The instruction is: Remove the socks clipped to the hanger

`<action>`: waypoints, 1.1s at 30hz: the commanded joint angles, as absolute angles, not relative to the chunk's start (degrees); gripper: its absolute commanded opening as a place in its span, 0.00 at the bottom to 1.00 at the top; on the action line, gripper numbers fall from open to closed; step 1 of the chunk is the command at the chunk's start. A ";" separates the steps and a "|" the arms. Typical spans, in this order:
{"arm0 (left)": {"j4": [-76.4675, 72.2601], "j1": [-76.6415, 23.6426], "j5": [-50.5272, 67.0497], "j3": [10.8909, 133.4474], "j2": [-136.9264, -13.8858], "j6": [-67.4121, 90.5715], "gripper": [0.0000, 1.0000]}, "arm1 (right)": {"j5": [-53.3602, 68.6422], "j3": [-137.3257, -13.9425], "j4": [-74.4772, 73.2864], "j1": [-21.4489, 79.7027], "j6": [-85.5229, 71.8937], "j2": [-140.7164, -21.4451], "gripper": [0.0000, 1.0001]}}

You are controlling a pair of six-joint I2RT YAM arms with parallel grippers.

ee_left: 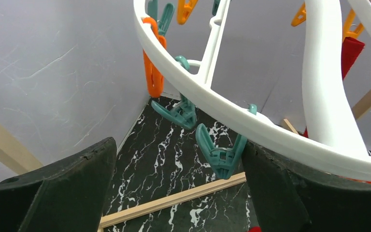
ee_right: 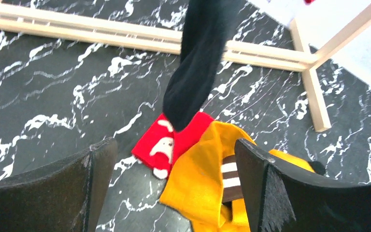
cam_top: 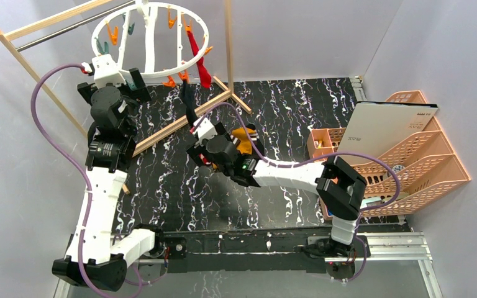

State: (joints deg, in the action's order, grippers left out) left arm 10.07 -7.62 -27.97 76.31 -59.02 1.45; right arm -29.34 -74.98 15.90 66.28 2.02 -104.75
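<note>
Two hung from the hanger: a red sock and a black sock; a mustard sock lay beneath it. Left gripper and right gripper both gaped wide, empty. Bumping the hanger's rim could swing the black sock away.

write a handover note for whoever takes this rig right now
left gripper: open, holding nothing, up at the hanger rim.
right gripper: open, holding nothing, low over the table.
done: a patterned red sock and a yellow sock lie on the table.
left: a plain red sock is clipped to the hanger. A black sock hangs down over the two on the table; its top end is unclear, so check whether a clip holds it.
</note>
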 commanded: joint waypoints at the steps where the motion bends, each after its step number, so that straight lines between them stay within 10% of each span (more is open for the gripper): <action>1: 9.08 -7.57 -31.17 75.59 -57.25 1.38 0.98 | -36.07 -71.93 34.60 66.26 6.25 -102.40 0.99; 24: 15.55 -7.59 -28.22 79.06 -51.89 2.46 0.98 | -32.17 -90.73 48.61 62.69 16.63 -122.34 0.81; 33: 16.56 -7.57 -23.50 80.45 -51.57 4.51 0.98 | -31.58 -92.93 47.38 59.61 17.09 -124.33 0.10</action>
